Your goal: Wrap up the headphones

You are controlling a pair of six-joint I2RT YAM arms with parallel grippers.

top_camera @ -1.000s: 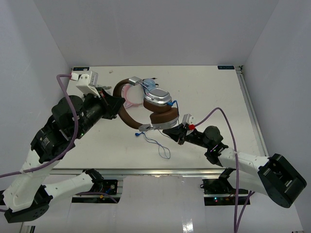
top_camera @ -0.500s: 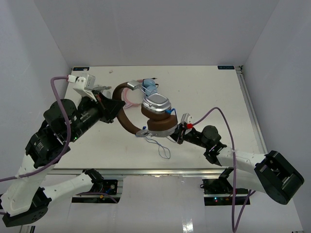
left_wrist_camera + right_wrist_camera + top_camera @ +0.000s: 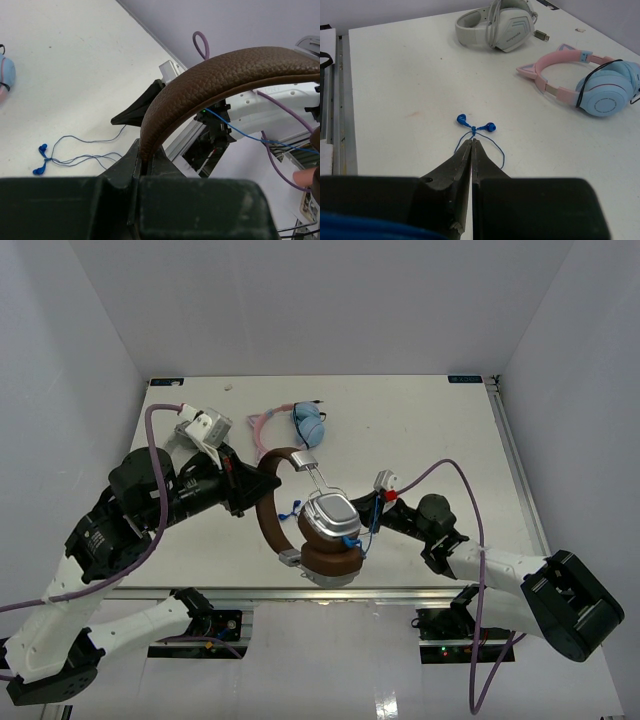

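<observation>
Down toward the near edge swing the brown-banded, silver-cupped over-ear headphones (image 3: 325, 540), uncovering the pink cat-ear pair (image 3: 268, 425) behind them. The left gripper (image 3: 250, 485) is clamped tight on the brown leather headband (image 3: 268, 515). Left wrist: that band arches up from the jaws, off the white table (image 3: 60, 60). Right wrist: the right gripper (image 3: 471, 143) is shut above the thin blue cable (image 3: 475, 129), with a grey-white headset (image 3: 495, 25) beyond.

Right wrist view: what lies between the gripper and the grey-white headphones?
In that view, the two bulb ends of the blue cable lie just ahead of the right gripper; then bare table up to the grey-white headphones.

Headphones (image 3: 330, 512) front-ctr, cat-ear pair (image 3: 310, 423) behind
</observation>
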